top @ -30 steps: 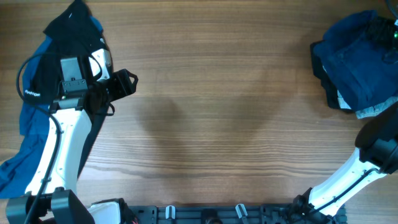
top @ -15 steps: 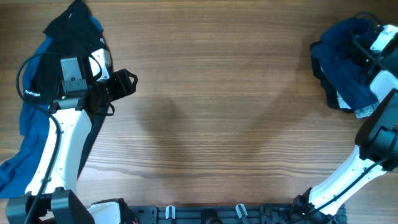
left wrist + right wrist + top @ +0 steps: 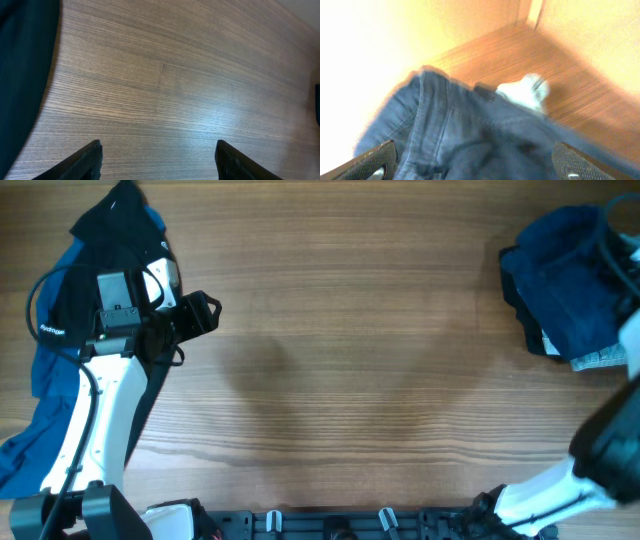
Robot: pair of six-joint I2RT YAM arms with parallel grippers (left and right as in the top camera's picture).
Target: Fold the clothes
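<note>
A heap of clothes lies at the table's far right, with dark navy shorts (image 3: 565,275) on top and a strip of light denim (image 3: 598,360) showing at its lower edge. My right gripper (image 3: 477,167) hangs open just above this blue seamed cloth (image 3: 460,125), holding nothing. In the overhead view the right arm (image 3: 628,300) is only a blur at the edge. A black and blue jacket (image 3: 60,370) lies at the left under my left arm. My left gripper (image 3: 206,313) is open over bare wood beside the jacket, also empty (image 3: 159,162).
A small white patch (image 3: 525,92) sticks out of the heap near the table's far corner. The wooden table (image 3: 350,350) stretches between the two heaps. A dark rail (image 3: 330,525) runs along the near edge by the arm bases.
The right arm has swung across the right heap towards the table's right edge and is now blurred. The left arm and the jacket have not moved.
</note>
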